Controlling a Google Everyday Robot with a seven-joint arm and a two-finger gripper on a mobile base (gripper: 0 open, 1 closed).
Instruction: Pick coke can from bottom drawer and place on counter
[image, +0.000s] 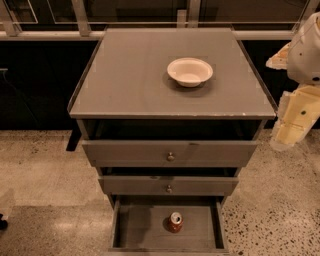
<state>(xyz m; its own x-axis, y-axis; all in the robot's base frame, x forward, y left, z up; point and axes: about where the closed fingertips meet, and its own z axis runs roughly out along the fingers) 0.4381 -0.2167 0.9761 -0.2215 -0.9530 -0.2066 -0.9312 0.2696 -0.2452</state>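
Grey plank-floored bottom drawer (140, 227), a shallow tray with low walls, is pulled out furthest of three. It holds one item: the small red coke can (174, 222) with a silver top. The can stands upright on the drawer floor, slightly right of centre, clear of all four walls.

The two grey drawer fronts above, upper (125, 152) and middle (130, 186), each carry one small round knob. Both stand slightly out, with a dark gap above each, and their contents are hidden.

The flat grey square counter (130, 75) has thin clear raised edging, and its front rim is chipped near the right corner. A round shallow white bowl (190, 71) sits on it, right of centre about midway between front and back, with its smooth pale inside showing.

The gripper (290, 131), the cream-yellow end of a white arm, hangs at the right edge of view. It is beside the counter's front right corner, well apart from the can. It holds nothing visible, and how far it is open cannot be told.

The floor (280, 210) is speckled terrazzo
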